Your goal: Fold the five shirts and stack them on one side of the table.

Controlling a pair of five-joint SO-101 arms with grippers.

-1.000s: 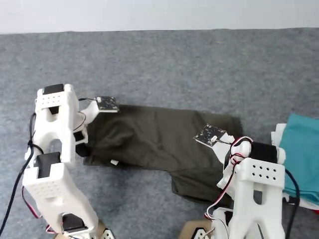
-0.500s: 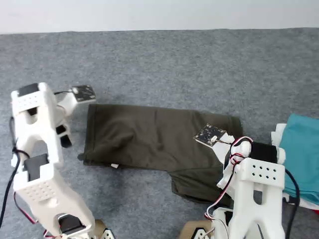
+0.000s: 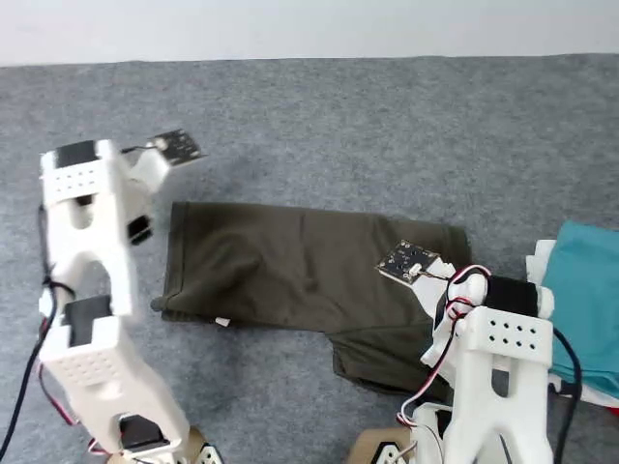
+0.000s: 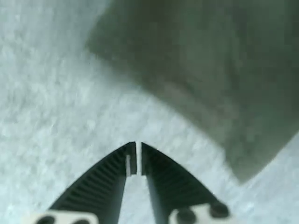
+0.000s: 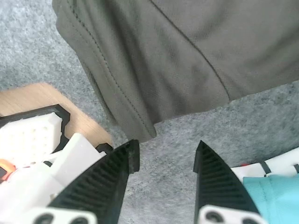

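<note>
We see the dark olive shirt (image 3: 309, 280) lying flat in the middle of the grey tabletop (image 3: 387, 126), with a teal shirt (image 3: 585, 300) well apart from it at the right edge. Our left end effector (image 4: 134, 156) has its fingers pressed together on nothing, over bare tabletop just beside the olive shirt's left edge. Our right end effector (image 5: 166, 161) has its fingers spread apart and empty, above the tabletop just off that shirt's near hem, with the teal shirt close by.
</note>
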